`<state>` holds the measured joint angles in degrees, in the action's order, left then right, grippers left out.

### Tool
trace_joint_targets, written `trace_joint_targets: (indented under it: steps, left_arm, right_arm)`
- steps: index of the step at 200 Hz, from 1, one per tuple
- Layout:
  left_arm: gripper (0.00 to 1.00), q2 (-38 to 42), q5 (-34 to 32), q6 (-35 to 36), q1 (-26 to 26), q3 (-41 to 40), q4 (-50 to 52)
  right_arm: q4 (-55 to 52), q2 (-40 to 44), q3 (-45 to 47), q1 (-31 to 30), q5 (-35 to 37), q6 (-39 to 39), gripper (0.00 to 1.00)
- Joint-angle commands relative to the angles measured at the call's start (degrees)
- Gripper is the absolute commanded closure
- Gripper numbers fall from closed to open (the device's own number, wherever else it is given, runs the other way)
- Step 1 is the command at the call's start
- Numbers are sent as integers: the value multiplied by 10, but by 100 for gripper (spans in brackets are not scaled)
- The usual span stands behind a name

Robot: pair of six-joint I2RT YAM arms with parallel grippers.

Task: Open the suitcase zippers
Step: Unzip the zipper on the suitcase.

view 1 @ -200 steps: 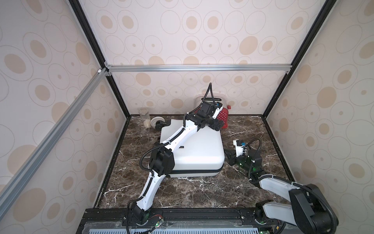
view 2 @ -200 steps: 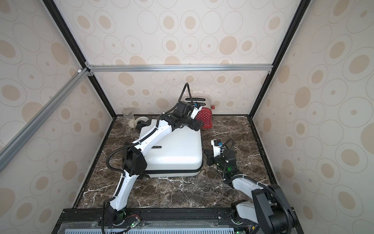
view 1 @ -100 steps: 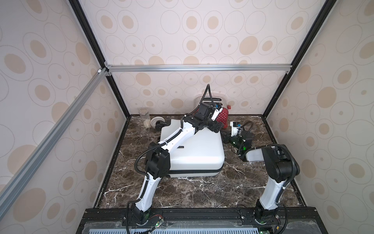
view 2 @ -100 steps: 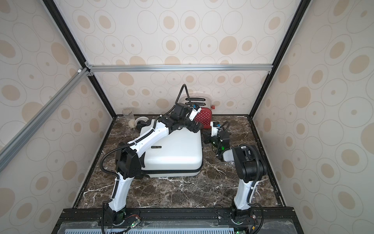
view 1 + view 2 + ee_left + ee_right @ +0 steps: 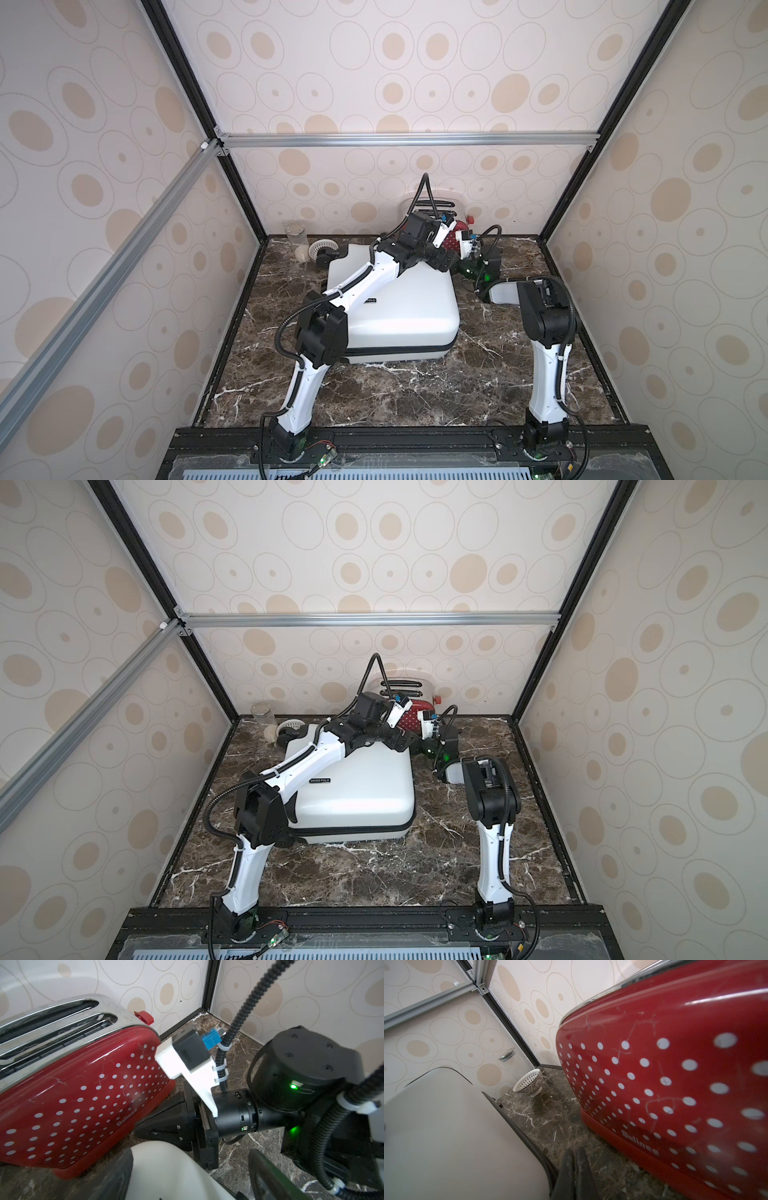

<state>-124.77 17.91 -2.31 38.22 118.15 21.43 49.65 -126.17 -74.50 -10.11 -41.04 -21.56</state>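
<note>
While left arm (image 5: 365, 274) spans suitcase (image 5: 399, 307), left gripper (image 5: 188, 1159) gapes wide (holding nothing) | right arm (image 5: 544, 316) elbow-up; right gripper (image 5: 576, 1159) closed, empty, beside zippers (image 5: 519, 1128), toaster (image 5: 664, 1084)

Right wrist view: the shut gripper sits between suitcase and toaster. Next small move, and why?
Probably slide the right gripper along the zipper band toward the bowl, hugging the suitcase: its fingertips are shut beside the band, the toaster crowds the other side.

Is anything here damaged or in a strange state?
Yes. The red toaster by the back wall, beyond the suitcase, has pale scratches across its dotted side, clear in both wrist views, so it looks worn. Nothing else stands out.
</note>
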Motion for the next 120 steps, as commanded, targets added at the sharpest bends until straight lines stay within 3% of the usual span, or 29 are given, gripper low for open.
trace_joint_targets:
  steps: [1, 34, 62, 93, 120]
  left_arm:
    - [14, -23, 58, -18, 19, -45, 132]
    - [13, 13, 35, -18, 19, -60, 118]
    - [10, 91, 5, -21, 8, -117, 85]
    - [8, 233, -14, -29, -31, -239, 14]
    - [5, 343, -20, -21, -77, -335, 8]
  right_arm:
    - [-33, -23, -53, -25, 13, 27, 100]
    - [-37, -14, -49, -19, 33, 38, 100]
    - [-27, 26, -12, 8, 56, 25, 100]
    - [-31, 101, 45, 40, 63, 19, 63]
    - [-68, 187, 95, 57, 69, 34, 48]
